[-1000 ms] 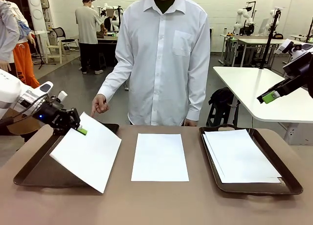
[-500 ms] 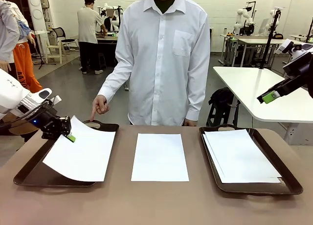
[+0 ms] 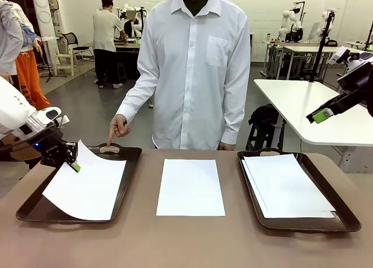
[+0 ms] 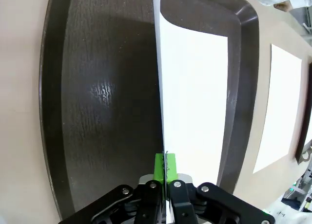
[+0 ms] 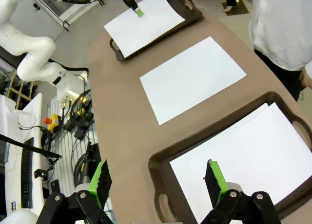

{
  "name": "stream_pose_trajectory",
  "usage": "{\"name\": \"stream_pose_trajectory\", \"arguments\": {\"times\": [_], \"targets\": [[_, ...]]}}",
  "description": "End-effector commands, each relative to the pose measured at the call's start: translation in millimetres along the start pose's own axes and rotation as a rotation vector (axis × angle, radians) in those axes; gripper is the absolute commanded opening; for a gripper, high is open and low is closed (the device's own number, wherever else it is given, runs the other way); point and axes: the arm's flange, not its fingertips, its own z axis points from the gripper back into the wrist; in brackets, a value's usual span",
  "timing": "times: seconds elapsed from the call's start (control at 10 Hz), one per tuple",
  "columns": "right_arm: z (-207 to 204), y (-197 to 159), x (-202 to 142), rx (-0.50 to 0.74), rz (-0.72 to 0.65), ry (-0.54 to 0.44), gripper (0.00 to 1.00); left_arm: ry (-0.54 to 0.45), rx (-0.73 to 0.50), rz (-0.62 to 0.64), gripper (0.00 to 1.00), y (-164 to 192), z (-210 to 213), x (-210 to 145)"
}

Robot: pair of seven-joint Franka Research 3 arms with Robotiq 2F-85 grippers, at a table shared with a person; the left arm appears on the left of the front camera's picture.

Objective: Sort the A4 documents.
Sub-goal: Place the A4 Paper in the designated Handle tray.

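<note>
One A4 document droops into the left tray, its edge clamped between the jaws of my left gripper. A second sheet lies flat on the table, and a stack sits in the right tray. My right gripper hangs with its jaws apart, empty. The paper looks light, floppy and slippery, best pinched at an edge. I can read no print on any sheet.

The left gripper sits low at the robot's left, its fingers clamped on the edge of an A4 document. The right gripper hangs raised at the right, fingers spread wide.
</note>
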Motion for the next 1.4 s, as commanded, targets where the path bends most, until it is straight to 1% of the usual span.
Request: {"name": "stream_pose_trajectory", "arguments": {"times": [0.0,0.2,0.5,0.7,1.1,1.3], "targets": [[-1.6,0.1,0.3,0.002,0.002,-0.001,1.00,0.032,0.022,-0.044,0.01,0.8,-11.1,31.1],[-1.6,0.1,0.3,0.002,0.002,-0.001,1.00,0.014,0.013,-0.063,0.01,-0.9,-16.2,41.1],[-1.6,0.1,0.3,0.002,0.002,-0.001,1.00,0.042,0.017,-0.073,0.01,2.5,-34.9,50.6],[-1.6,0.1,0.3,0.002,0.002,-0.001,1.00,0.036,-0.008,-0.075,0.01,2.9,-47.7,53.5],[-1.6,0.1,0.3,0.002,0.002,-0.001,1.00,0.039,0.027,-0.093,0.01,2.8,-52.3,60.6],[-1.6,0.1,0.3,0.002,0.002,-0.001,1.00,0.047,0.056,-0.074,0.01,-0.4,-50.4,61.7]]}}
